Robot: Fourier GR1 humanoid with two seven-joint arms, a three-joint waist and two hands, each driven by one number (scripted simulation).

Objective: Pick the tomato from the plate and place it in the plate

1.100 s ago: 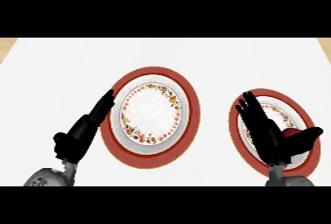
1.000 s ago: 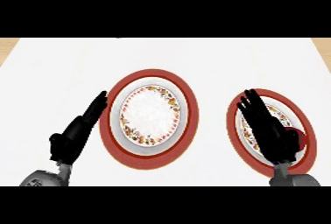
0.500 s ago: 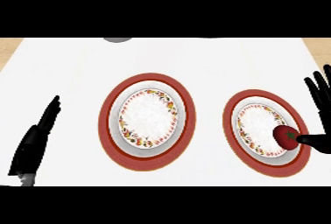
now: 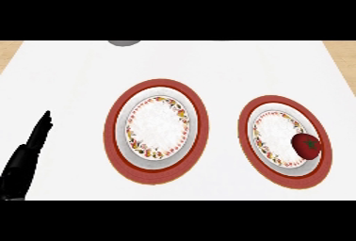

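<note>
Tomato (image 4: 306, 145) on right plate (image 4: 281, 175) (outer edge)

Bright, even light falls over the white counter (image 4: 76, 75) — its top shows nearly blank, with no glare patches. Shadows are very faint: only a soft grey tint hugs the rims of the left plate (image 4: 111, 136) and the right plate (image 4: 245, 136). The tomato (image 4: 306, 145) carries a dark shaded side and no strong highlight. The left hand (image 4: 24, 160) reads as a flat black shape with hardly any shading. Both round plates look taller than wide — stretched by the view. Edges throughout look soft
</note>
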